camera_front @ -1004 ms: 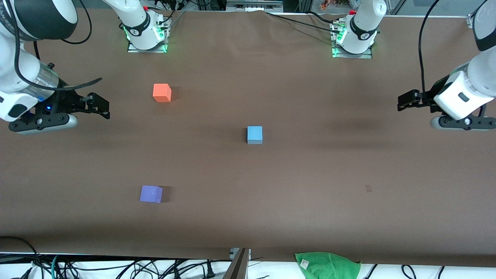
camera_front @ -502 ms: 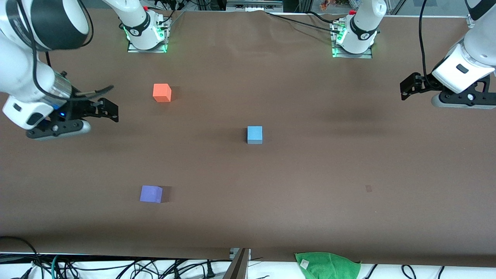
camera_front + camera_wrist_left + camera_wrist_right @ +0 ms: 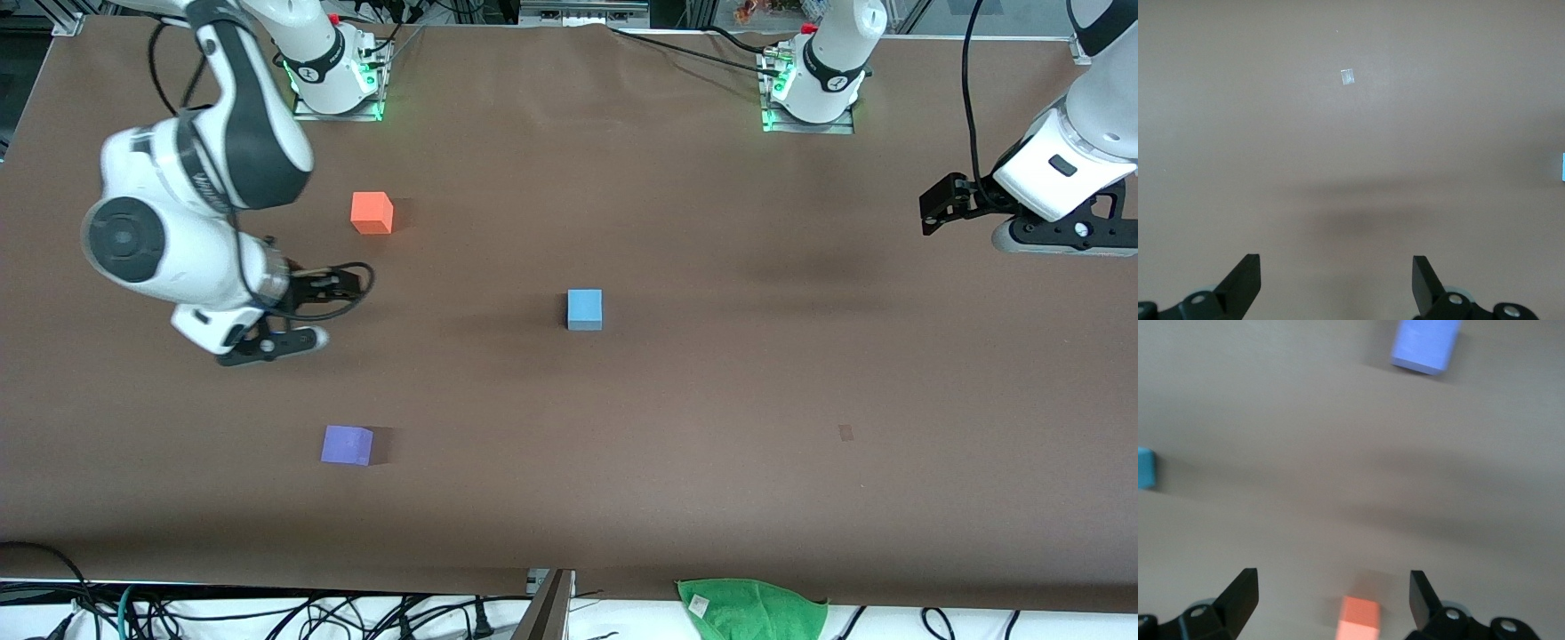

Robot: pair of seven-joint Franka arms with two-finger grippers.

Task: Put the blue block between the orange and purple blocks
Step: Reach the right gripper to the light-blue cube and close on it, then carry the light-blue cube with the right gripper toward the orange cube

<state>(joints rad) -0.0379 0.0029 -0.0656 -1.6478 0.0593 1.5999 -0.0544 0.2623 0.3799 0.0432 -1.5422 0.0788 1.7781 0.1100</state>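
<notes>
No legible text, label, brand or number anywhere; the green cloth (image 3: pixel 752 608) at the table's near edge carries a small white tag, its print too small to make out; the right arm (image 3: pixel 191 191) shows faint grey lettering on its casing, unreadable.

Even overhead light, soft shadows on the table (image 3: pixel 711 373), right wrist view motion-blurred, front view sharp

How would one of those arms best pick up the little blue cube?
Probably from straight above, with the fingers closing on two opposite side faces. The blue block sits flat and alone on the table, so every side is free. The right tool, open, is nearer than the left tool.
</notes>
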